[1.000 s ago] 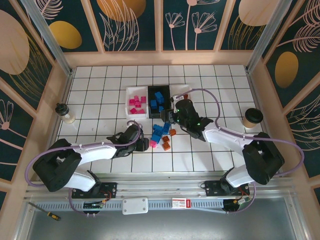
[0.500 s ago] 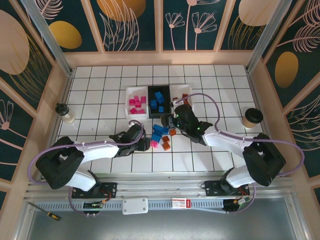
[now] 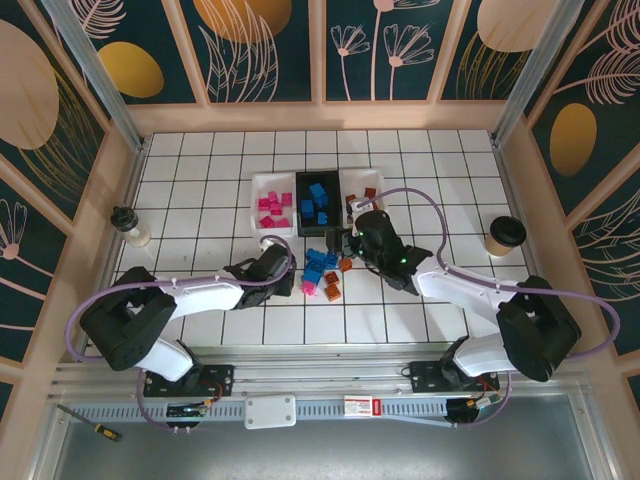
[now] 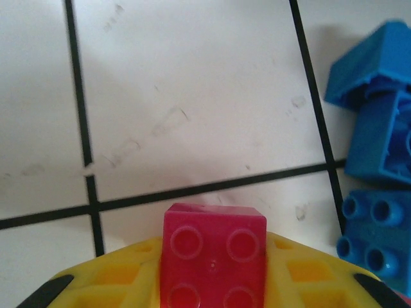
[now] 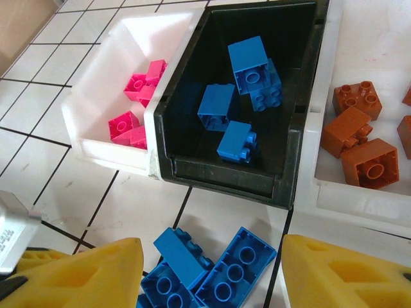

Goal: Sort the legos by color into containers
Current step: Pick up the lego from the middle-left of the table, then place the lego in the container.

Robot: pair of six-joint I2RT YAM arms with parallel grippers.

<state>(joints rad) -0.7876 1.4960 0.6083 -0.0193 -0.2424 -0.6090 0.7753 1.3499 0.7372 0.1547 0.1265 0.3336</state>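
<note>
Left claw [image 4: 214, 282]: I am gripping a magenta lego [image 4: 214, 244] between my yellow fingers [image 4: 115, 282], its studs facing the wrist camera, over a white tile of the desk [image 4: 192, 96] beside the loose pile.
Right claw [image 5: 212, 273]: I am holding it spread wide, gripping nothing, hovering over loose blue legos [image 5: 234, 266] just short of the black tray [image 5: 225, 176].
Edges: wooden walls [image 3: 320, 117] are fencing the desk on three sides; a paper cup [image 3: 506, 235] is standing near the right wall and a small bottle [image 3: 127, 225] near the left.
Open room: bare tiles are lying left of my left arm, right of my right arm and behind the trays.
Left white tray [image 5: 109, 157]: it is holding magenta legos [image 5: 138, 102].
Black tray: it is sitting between the two white ones, touching both, holding blue legos [image 5: 237, 90].
Right white tray [image 5: 334, 199]: it is holding orange-brown legos [image 5: 359, 138].
Loose pile [image 3: 325, 268]: blue and orange-brown pieces are lying between my two claws, near the trays.
</note>
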